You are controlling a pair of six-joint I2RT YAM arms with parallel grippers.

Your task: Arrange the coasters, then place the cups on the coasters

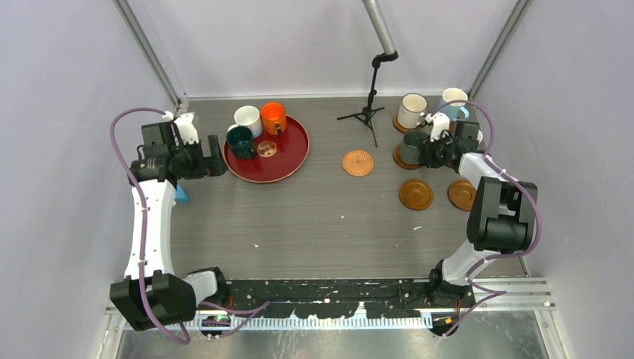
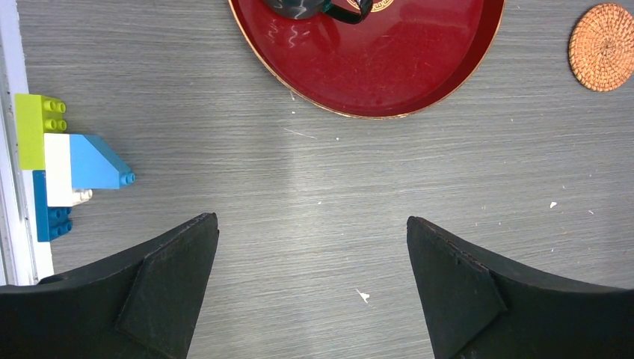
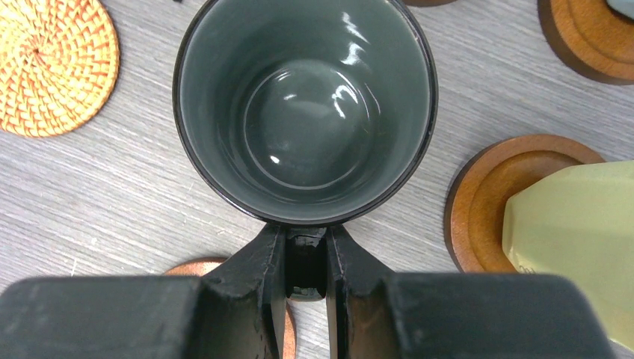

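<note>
My right gripper [image 3: 305, 235] [image 1: 428, 153] is shut on the handle of the dark grey-green cup [image 3: 305, 112] [image 1: 411, 146], which stands upright over a brown coaster [image 1: 404, 159]. Beside it a pale yellow cup [image 3: 576, 232] sits on a coaster [image 3: 482, 202]. The cream cup [image 1: 412, 111] and light blue cup [image 1: 452, 100] stand at the far right. Two bare coasters [image 1: 416, 194] [image 1: 462, 194] lie nearer, and the woven coaster [image 1: 358, 162] [image 3: 52, 67] lies mid-table. White [image 1: 247, 117], orange [image 1: 273, 116] and dark teal [image 1: 241, 141] cups stand in the red tray [image 1: 288, 166]. My left gripper [image 2: 312, 221] [image 1: 214, 161] is open, left of the tray.
A round gold emblem is printed on the tray. A black tripod stand [image 1: 366, 112] is at the back centre. Coloured toy bricks [image 2: 63, 164] sit by the left wall beneath my left arm. Frame posts rise at both back corners.
</note>
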